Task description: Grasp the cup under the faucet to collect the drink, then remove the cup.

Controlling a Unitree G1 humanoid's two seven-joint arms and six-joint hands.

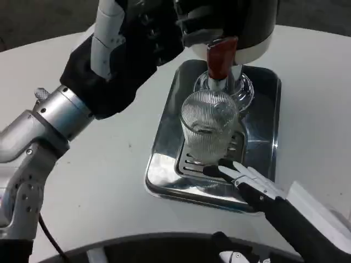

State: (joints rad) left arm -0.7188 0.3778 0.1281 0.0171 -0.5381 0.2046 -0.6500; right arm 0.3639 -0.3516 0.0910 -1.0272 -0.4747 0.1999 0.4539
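A clear ribbed glass cup (208,126) stands upright on the slotted grate (189,163) of a steel drip tray (159,164), right below the chrome faucet (219,85) with its red tap handle (222,55). My left hand (142,44) is raised at the dispenser (247,27), its fingertips (192,30) reaching to the top of the tap; how they close is hidden in the dark. My right hand (247,181) lies low at the tray's front right, fingers stretched toward the cup's base and holding nothing. Whether there is liquid in the cup is unclear.
The tray sits on a round white table (104,175) with its edge near the bottom of the picture. My left forearm (60,115) crosses the table's left side. The dispenser body overhangs the back of the tray.
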